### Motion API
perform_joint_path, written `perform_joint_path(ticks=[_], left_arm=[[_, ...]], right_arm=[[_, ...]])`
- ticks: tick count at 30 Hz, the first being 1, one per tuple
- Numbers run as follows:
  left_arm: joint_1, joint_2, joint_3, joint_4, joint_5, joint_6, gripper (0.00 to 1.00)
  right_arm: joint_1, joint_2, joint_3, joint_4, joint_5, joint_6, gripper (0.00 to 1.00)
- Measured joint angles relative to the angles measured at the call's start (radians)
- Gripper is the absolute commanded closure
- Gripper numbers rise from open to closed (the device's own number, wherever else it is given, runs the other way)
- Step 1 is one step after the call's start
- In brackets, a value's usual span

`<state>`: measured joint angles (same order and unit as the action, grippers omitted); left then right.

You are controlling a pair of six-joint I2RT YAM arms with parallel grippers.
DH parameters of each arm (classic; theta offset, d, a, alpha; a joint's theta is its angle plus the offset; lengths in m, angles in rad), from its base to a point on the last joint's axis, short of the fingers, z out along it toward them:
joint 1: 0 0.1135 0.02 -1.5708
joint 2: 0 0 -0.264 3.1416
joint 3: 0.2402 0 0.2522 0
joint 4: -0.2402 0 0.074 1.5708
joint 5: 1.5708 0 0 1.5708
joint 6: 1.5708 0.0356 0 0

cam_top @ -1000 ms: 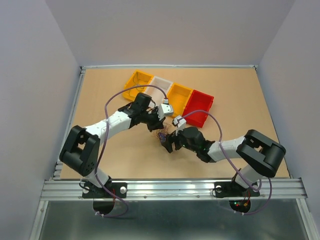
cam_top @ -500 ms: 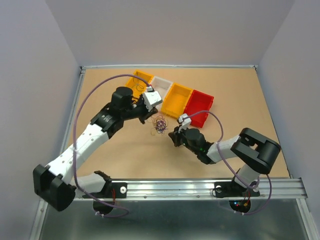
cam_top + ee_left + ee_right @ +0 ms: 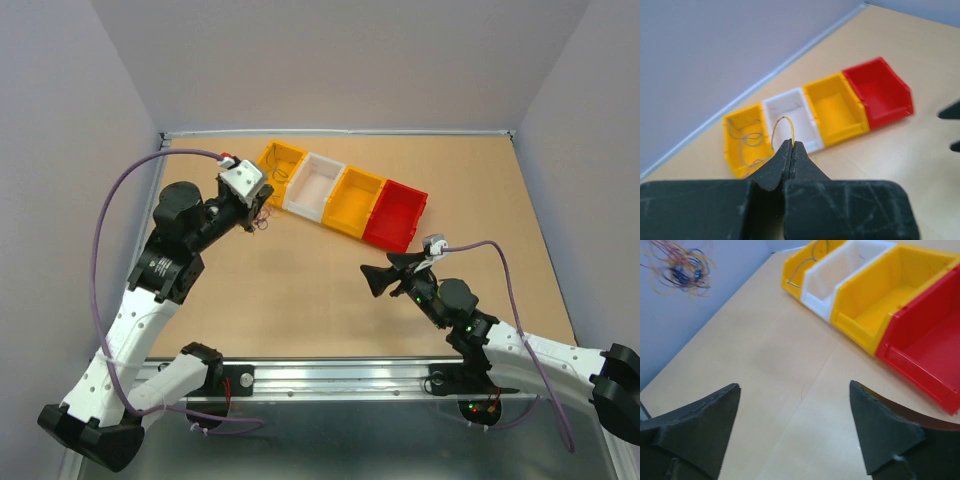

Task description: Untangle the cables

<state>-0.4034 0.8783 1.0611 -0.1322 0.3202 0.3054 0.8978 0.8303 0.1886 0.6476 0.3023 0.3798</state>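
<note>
My left gripper point(image 3: 260, 197) is raised beside the leftmost yellow bin point(image 3: 277, 160). In the left wrist view its jaws point(image 3: 791, 144) are pressed shut on a hair-thin yellow wire point(image 3: 792, 131) that loops up above the tips. The bunch of cables point(image 3: 263, 216) hangs from it, and shows in the right wrist view as a loose red, yellow and blue tangle point(image 3: 681, 267) in the air. Some thin wires point(image 3: 746, 140) lie inside the leftmost yellow bin point(image 3: 735, 155). My right gripper point(image 3: 371, 281) is open and empty, well above bare table point(image 3: 795, 385).
Several bins stand in a row at the back: yellow, white point(image 3: 313, 185), yellow point(image 3: 357, 200) and red point(image 3: 398, 213). They also show in the right wrist view, with the red bin point(image 3: 930, 350) nearest. Grey walls close the table's sides.
My left arm has lifted and swung back-left, carrying the cable bunch from the table's middle to beside the leftmost yellow bin. My right gripper has drawn back from the bunch toward the right.
</note>
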Motion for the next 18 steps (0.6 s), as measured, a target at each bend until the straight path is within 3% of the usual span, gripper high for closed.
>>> perform_joint_path(ticks=[4,14,15,18], left_arm=[[-0.030,0.074,0.000,-0.060,0.164,0.004,1.00],[-0.169,0.110,-0.005,-0.097,0.315,0.004,1.00],[-0.183,0.114,-0.005,-0.097,0.332,0.007,1.00],[-0.203,0.120,-0.005,-0.100,0.345,0.010,1.00]], right_arm=[[0.000,0.025,0.012,-0.001,-0.119,-0.041,0.00],[0.000,0.396,0.225,0.107,-0.348,-0.113,0.00],[0.000,0.438,0.257,0.127,-0.362,-0.120,0.01],[0.000,0.537,0.345,0.175,-0.399,-0.134,0.17]])
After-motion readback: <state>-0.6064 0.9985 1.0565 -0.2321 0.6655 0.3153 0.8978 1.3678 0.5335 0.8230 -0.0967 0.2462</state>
